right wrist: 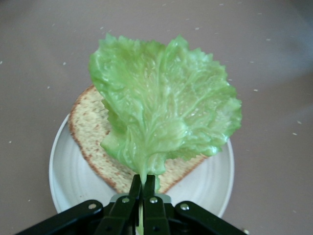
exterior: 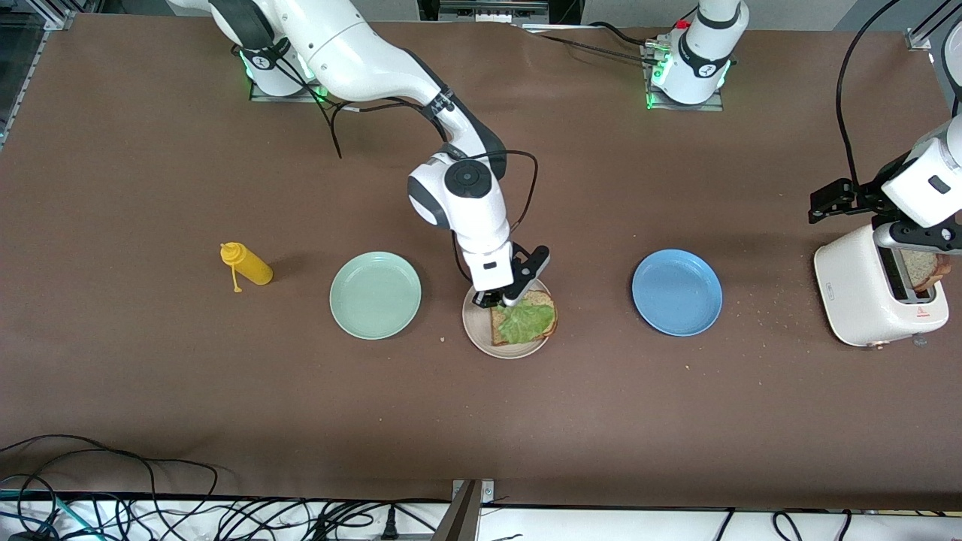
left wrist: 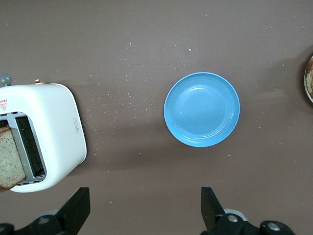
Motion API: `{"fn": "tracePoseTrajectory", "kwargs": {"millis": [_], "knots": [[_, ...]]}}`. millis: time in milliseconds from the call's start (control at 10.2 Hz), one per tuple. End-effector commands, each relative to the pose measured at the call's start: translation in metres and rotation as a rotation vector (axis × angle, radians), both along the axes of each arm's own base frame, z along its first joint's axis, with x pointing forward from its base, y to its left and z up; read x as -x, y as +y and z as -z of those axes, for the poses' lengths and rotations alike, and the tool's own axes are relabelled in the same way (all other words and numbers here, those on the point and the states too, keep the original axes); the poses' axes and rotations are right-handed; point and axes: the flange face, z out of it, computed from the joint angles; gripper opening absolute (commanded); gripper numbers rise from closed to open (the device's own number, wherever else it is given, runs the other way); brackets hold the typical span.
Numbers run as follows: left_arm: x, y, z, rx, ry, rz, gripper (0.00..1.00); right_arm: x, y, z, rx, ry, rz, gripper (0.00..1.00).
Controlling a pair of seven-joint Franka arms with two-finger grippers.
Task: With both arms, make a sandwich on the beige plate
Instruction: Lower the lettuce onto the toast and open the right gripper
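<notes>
A brown table holds three plates in a row, seen from a high front camera. The beige plate [exterior: 478, 328] sits in the middle, between a mint-green plate [exterior: 375, 294] toward the right arm's end and a blue plate [exterior: 676, 291] toward the left arm's end. A slice of wholegrain bread [exterior: 545, 304] lies on the beige plate, with a crinkled lettuce leaf [exterior: 524, 321] over it.

The right gripper [exterior: 492, 300] hangs over the beige plate. Its wrist view shows what the front view hides: the jaws are pinched tight on the leaf's pale stem [right wrist: 144, 172], and the leaf [right wrist: 164, 105] fans out above the bread [right wrist: 90, 129] and plate [right wrist: 66, 176].

A yellow squeeze bottle [exterior: 246, 264] lies near the mint-green plate, toward the right arm's end of the table.

The left arm waits over a white toaster [exterior: 857, 289] at its end of the table. A second bread slice [exterior: 918, 268] stands in the toaster's slot. The left wrist view shows the left gripper [left wrist: 145, 205] spread wide and empty, with the toaster [left wrist: 54, 132], the slice [left wrist: 10, 159], the blue plate [left wrist: 202, 109] and scattered crumbs [left wrist: 117, 98] on the table below.
</notes>
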Motion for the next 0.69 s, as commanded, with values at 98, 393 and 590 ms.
{"fn": "tracePoseTrajectory", "kwargs": {"millis": [98, 393, 590], "knots": [[-0.0032, 0.0025, -0.0053, -0.035, 0.008, 0.000, 1.00, 0.0028, 0.0087, 0.0128, 0.013, -0.039, -0.029, 0.00], [-0.0032, 0.0016, -0.0053, -0.035, 0.008, 0.004, 1.00, 0.0019, 0.0086, 0.0113, 0.007, -0.041, -0.011, 0.89], [-0.0032, 0.0025, -0.0053, -0.035, 0.008, 0.002, 1.00, -0.0008, 0.0067, 0.0083, 0.006, -0.044, -0.011, 0.93]]}}
